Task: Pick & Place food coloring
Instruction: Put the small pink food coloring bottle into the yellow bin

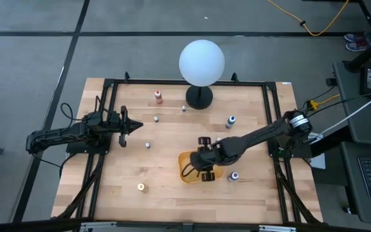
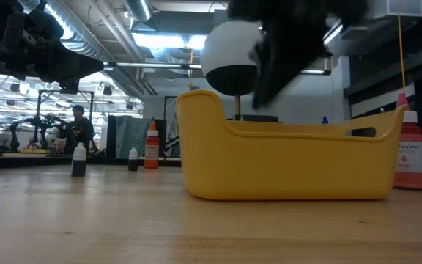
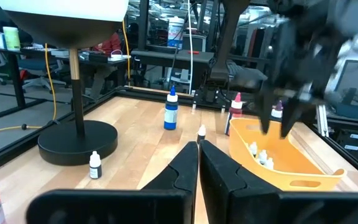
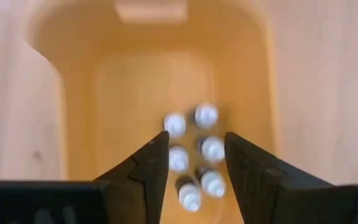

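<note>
Several tiny food coloring bottles point(image 4: 194, 155) with pale caps stand upright in the yellow bin point(image 1: 187, 161). My right gripper point(image 4: 194, 140) hangs open above them, pointing down, and holds nothing. More bottles stand loose on the table: an orange one point(image 1: 158, 97), a blue one point(image 1: 230, 121), a red one point(image 1: 234, 175) just right of the bin, and small ones point(image 1: 147, 145) point(image 1: 156, 119). My left gripper point(image 3: 198, 146) is shut and waits above the table's left part point(image 1: 131, 125).
A lamp with a white globe point(image 1: 201, 62) stands on a black base point(image 1: 199, 98) at the far middle of the table. A small gold-coloured thing point(image 1: 141, 187) lies near the near-left corner. A black frame point(image 1: 272, 116) runs round the wooden table top.
</note>
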### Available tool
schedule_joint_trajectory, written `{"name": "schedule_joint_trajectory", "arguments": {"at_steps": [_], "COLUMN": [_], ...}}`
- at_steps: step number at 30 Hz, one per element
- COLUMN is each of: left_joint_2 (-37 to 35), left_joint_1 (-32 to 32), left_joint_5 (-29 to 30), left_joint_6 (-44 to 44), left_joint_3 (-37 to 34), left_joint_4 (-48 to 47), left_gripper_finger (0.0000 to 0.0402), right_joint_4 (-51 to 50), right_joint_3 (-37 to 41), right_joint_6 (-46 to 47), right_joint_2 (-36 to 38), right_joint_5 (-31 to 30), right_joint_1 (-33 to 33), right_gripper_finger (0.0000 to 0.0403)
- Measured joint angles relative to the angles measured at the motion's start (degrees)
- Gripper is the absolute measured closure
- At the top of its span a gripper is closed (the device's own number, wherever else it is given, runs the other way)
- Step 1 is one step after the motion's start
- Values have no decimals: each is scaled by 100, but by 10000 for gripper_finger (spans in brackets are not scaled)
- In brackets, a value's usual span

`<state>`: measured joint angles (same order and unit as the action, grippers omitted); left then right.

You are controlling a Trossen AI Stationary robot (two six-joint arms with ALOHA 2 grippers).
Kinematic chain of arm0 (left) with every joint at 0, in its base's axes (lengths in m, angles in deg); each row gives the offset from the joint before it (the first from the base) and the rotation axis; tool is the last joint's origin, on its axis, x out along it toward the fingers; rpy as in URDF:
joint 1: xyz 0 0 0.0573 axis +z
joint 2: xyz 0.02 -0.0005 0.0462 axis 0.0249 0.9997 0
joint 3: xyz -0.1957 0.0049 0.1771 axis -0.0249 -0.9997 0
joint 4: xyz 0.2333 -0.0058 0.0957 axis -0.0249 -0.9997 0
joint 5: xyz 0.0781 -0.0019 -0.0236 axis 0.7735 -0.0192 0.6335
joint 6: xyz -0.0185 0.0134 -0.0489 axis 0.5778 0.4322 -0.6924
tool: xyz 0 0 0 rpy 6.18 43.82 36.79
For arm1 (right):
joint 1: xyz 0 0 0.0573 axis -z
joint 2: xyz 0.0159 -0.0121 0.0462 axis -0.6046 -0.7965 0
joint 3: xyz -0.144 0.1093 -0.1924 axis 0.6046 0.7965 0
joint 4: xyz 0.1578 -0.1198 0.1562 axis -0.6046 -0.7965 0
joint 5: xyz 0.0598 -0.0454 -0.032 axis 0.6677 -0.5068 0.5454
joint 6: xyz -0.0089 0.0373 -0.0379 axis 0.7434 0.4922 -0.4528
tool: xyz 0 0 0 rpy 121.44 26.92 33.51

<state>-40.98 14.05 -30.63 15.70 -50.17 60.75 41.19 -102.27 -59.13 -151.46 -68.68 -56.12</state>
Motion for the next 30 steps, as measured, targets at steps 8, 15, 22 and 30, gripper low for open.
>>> {"name": "schedule_joint_trajectory", "arguments": {"at_steps": [8, 15, 22, 30], "left_joint_2": [0, 0, 0, -1], "left_joint_1": [0, 2, 0, 2], "left_joint_5": [0, 0, 0, 0], "left_joint_6": [0, 0, 0, 0], "left_joint_3": [-1, 0, 0, 1], "left_joint_4": [1, 4, 2, 0], "left_gripper_finger": [392, 391, 390, 389], "right_joint_4": [736, 3525, 4814, 5801], "right_joint_3": [360, 2636, 5256, 7122], "right_joint_6": [-1425, -2526, -1941, -1802], "right_joint_2": [1975, 4329, 6271, 8180], "right_joint_5": [-653, 1294, 1786, 2098], "right_joint_1": [109, 1592, 2205, 2138], "right_gripper_finger": [246, 246, 276, 393]}}
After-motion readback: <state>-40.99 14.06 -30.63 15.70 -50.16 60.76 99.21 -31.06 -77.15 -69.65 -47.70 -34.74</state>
